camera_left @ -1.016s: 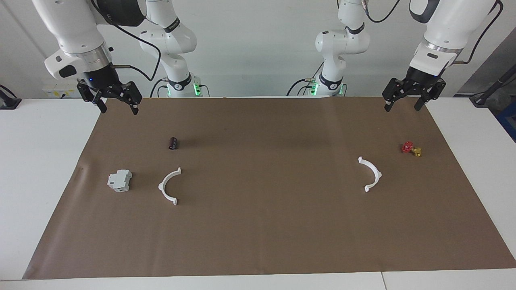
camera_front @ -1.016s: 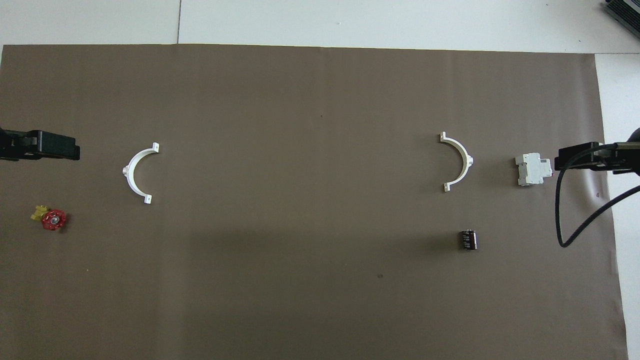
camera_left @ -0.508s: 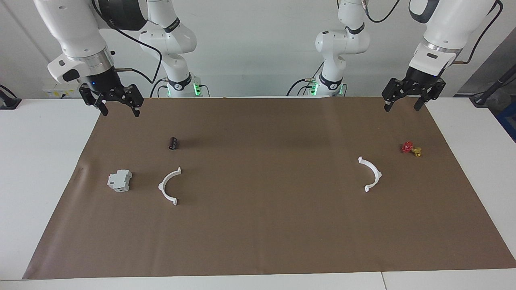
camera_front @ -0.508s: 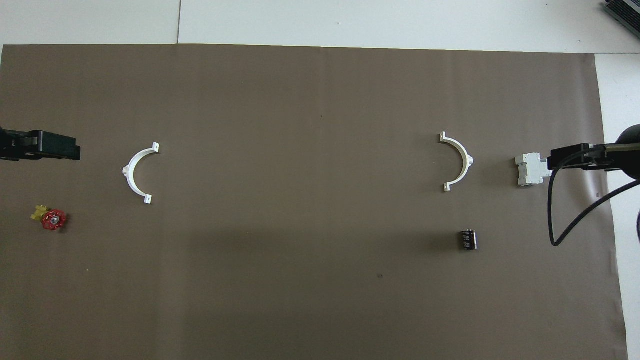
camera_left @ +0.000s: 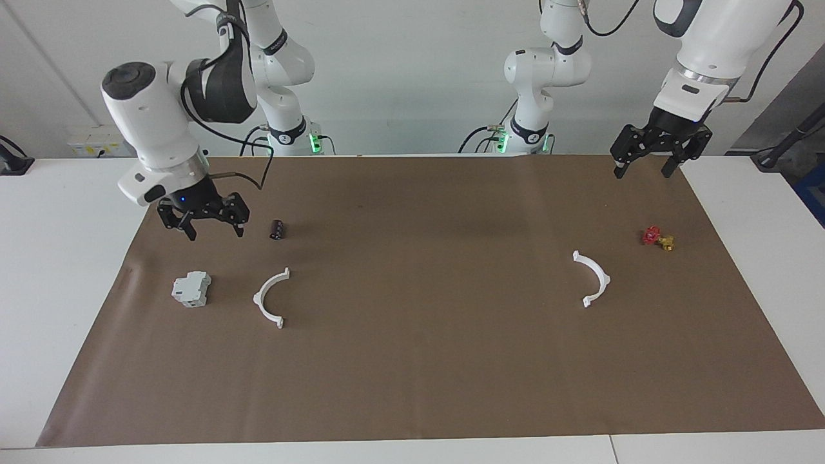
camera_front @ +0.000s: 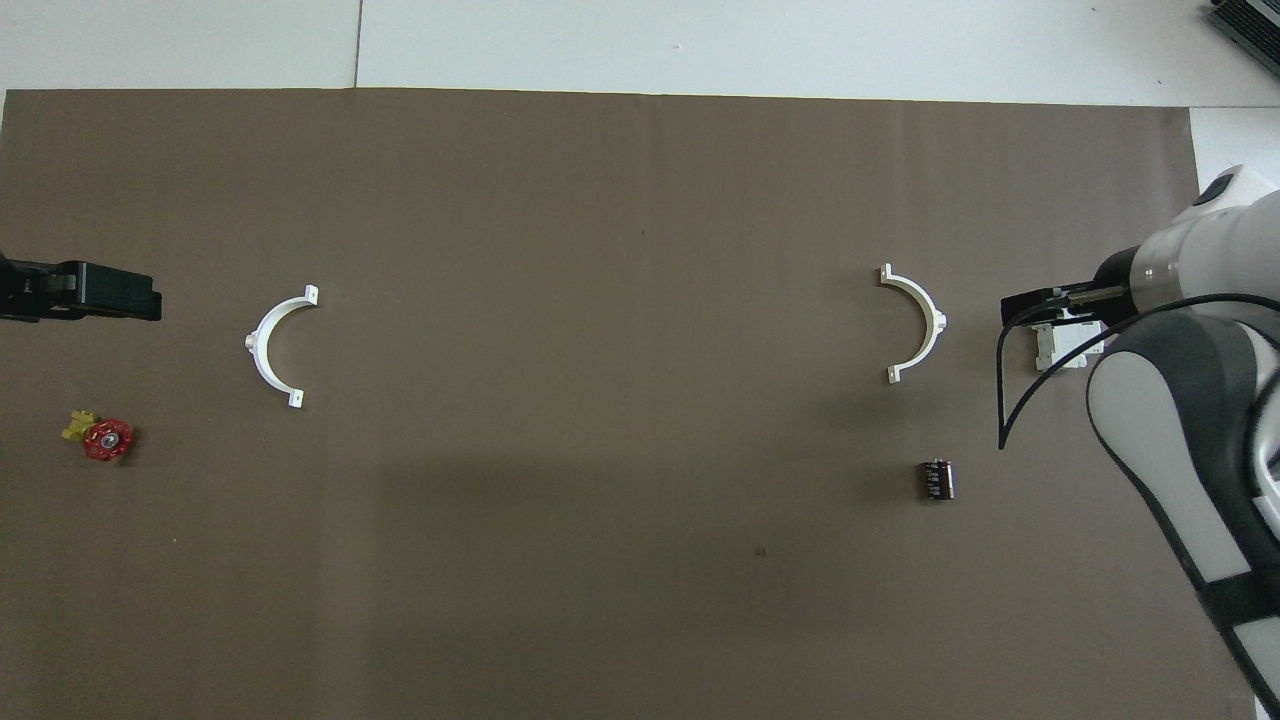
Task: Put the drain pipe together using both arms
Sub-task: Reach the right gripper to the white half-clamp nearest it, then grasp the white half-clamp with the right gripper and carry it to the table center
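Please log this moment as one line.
right gripper: open, above mat | left gripper: open, waiting | half-rings: apart, untouched

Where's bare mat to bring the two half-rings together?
The widest free patch is mid-mat, between the half-ring at the right arm's end and the half-ring at the left arm's end. It is crowded beside the first: grey block, black cylinder, open right hand. The red-and-gold valve sits under the waiting open left hand.

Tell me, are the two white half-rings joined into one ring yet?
No, apart. One half-ring lies near the grey block, the other half-ring near the red-and-gold valve, with bare brown mat between them.
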### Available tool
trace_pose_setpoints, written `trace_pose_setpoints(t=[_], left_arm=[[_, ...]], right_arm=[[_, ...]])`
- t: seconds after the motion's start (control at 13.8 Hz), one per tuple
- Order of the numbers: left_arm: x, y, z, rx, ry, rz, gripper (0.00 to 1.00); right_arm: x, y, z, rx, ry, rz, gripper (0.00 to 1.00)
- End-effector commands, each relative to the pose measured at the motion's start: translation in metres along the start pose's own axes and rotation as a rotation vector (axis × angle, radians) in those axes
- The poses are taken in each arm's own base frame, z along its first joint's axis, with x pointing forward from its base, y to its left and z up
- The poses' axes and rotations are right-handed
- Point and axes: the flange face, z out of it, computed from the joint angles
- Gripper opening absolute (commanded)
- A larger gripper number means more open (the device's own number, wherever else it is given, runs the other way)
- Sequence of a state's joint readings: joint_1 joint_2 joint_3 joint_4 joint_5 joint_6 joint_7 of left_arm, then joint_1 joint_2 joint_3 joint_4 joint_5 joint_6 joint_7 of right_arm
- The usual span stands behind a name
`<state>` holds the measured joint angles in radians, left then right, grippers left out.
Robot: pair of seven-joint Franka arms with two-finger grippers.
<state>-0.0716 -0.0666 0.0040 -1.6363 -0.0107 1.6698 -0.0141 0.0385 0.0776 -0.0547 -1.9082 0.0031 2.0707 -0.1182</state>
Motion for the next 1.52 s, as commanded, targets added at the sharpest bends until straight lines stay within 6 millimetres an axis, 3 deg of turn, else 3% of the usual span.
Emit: trace_pose_setpoints(t=[0.0,0.36,0.51,0.65,0.87,0.94,1.02,1.16,1.45], left_arm=[[-0.004,0.001,-0.004,0.004,0.000,0.013,1.00],[-0.004,0.001,-0.003,0.004,-0.003,0.012,1.00],[-0.004,0.002,-0.003,0.004,-0.003,0.011,1.00],[-0.004,0.002,-0.003,0.004,-0.003,0.010,1.00],[-0.005,0.003,-0.003,0.004,-0.005,0.008,1.00],[-0.005,0.003,-0.003,0.004,-0.005,0.008,1.00],[-0.005,0.003,-0.004,0.004,-0.002,0.007,1.00],[-0.005,0.004,-0.004,0.004,-0.003,0.008,1.00],[-0.005,0.003,-0.004,0.004,-0.003,0.005,1.00]], right_arm=[[0.016,-0.003,0.055,0.034,0.009,-0.047,1.00],[0.025,-0.015,0.129,0.060,0.007,-0.065,1.00],[0.025,-0.030,0.156,0.054,0.026,-0.097,1.00],[0.025,-0.030,0.168,0.052,0.025,-0.104,1.00],[0.025,-0.028,0.172,0.051,0.019,-0.134,0.92],[0.024,-0.022,0.172,0.049,0.018,-0.146,0.81],[0.024,-0.021,0.172,0.049,0.020,-0.160,0.58],[0.024,-0.021,0.173,0.050,0.017,-0.154,0.00],[0.025,-0.020,0.172,0.050,0.019,-0.122,0.00]])
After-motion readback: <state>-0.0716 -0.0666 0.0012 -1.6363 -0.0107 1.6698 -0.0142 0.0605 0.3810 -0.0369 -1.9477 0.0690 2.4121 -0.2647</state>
